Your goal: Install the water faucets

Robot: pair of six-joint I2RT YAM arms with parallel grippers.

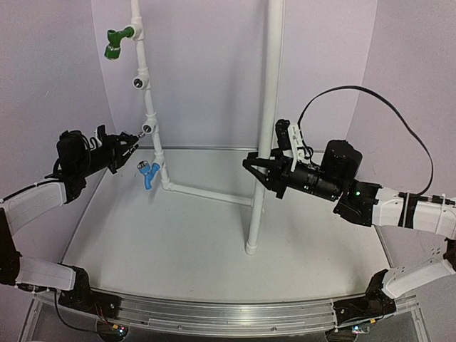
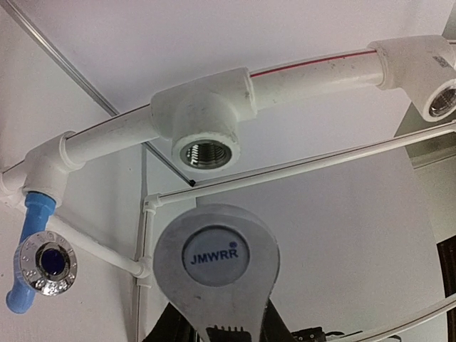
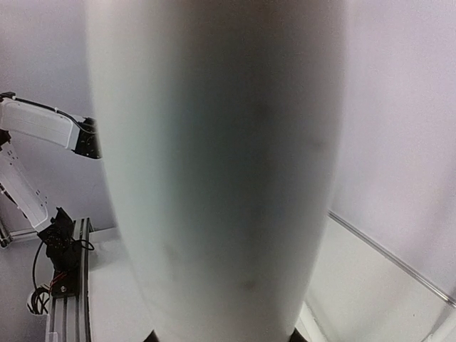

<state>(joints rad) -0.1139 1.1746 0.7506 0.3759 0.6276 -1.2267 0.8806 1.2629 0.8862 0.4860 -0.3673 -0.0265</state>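
Just beyond my left gripper, jaws clamped on the silver faucet, waits the empty threaded socket. It opens toward the faucet.

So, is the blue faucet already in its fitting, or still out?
The blue faucet is in: its neck enters the white elbow fitting, no gap showing, and no fingers hold it.
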